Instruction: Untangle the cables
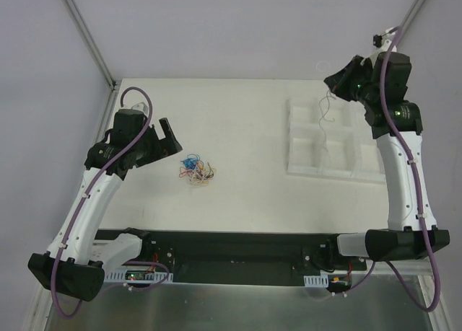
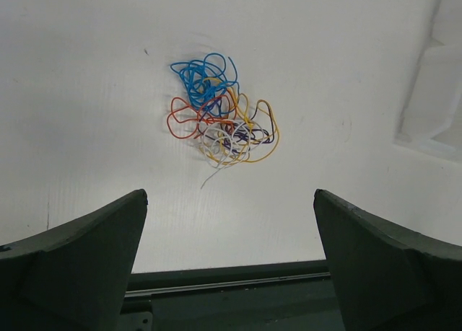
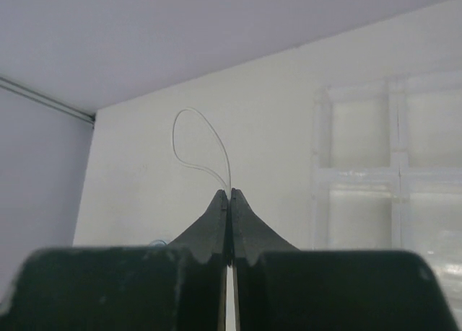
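Note:
The cables (image 1: pixel 196 169) are a small curly bundle of blue, orange, red, white and dark wires on the white table, also seen in the left wrist view (image 2: pixel 220 111). My left gripper (image 1: pixel 169 138) is open and empty, raised just left of the bundle; in its own view (image 2: pixel 229 195) the bundle lies ahead of the jaws. My right gripper (image 1: pixel 333 81) is shut on a thin white wire (image 3: pixel 196 140) that loops from its tips (image 3: pixel 229 193). The wire (image 1: pixel 325 118) hangs over the white tray (image 1: pixel 339 169).
The white compartment tray (image 3: pixel 393 174) lies at the table's right side; its corner shows in the left wrist view (image 2: pixel 433 107). A black rail (image 1: pixel 231 248) runs along the near edge between the arm bases. Grey walls close the back and left.

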Controlling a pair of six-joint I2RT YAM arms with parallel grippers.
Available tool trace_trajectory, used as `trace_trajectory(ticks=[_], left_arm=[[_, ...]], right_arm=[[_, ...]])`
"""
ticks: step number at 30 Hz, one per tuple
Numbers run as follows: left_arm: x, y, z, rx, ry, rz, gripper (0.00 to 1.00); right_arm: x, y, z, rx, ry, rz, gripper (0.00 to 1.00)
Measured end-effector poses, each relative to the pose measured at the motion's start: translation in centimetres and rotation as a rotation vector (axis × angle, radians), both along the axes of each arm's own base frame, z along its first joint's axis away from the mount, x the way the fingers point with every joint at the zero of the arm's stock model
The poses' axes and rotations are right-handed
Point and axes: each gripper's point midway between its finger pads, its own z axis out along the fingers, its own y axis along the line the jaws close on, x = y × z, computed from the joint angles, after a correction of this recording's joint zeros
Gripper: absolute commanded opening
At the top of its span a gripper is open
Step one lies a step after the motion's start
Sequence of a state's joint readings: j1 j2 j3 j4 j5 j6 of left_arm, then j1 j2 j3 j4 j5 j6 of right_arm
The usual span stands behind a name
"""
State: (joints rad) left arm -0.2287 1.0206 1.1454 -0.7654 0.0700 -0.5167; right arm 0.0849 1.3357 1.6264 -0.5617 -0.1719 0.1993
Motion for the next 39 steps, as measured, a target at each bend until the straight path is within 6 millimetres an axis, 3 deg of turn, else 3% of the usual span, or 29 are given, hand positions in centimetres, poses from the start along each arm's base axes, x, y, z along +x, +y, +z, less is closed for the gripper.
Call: trace_trajectory(ticks=[3, 5, 9, 14, 20, 26, 28, 35, 39], left_arm=[[0.0, -0.1, 0.0, -0.012, 0.005, 0.013, 0.99], [0.1, -0.1, 0.0, -0.017, 0.008, 0.018, 0.99], [0.2, -0.3, -0.4, -0.025, 0.027, 0.024, 0.99], [0.3, -1.2, -1.2, -0.050, 0.074, -0.011, 0.99], [0.0, -2.6, -1.4, -0.094, 0.109, -0.081, 0.99], [-0.4, -3.6, -0.9, -0.114, 0.103, -0.136, 0.98], [-0.4, -3.7, -0.9, -0.116, 0.103, -0.145, 0.99], [0.3, -3.8, -0.1, -0.103, 0.083, -0.161, 0.99], [0.6, -3.8, 0.0, -0.092, 0.077, -0.173, 0.99]], right_arm=[[-0.2, 0.1, 4.8, 0.017, -0.111, 0.003, 0.00], [-0.5, 0.1, 7.0, 0.029, -0.165, 0.004, 0.00], [-0.9, 0.2, 8.0, 0.051, -0.190, 0.000, 0.00], [-0.2, 0.5, 5.3, 0.075, -0.129, -0.003, 0.00], [1.2, 0.4, -0.7, 0.059, 0.009, -0.016, 0.00], [2.1, 0.3, -2.5, 0.039, 0.057, -0.023, 0.00], [2.2, 0.1, -1.7, 0.042, 0.051, -0.028, 0.00], [2.2, -0.7, 5.9, 0.123, -0.106, -0.052, 0.00], [2.1, -0.8, 7.0, 0.137, -0.131, -0.051, 0.00]])
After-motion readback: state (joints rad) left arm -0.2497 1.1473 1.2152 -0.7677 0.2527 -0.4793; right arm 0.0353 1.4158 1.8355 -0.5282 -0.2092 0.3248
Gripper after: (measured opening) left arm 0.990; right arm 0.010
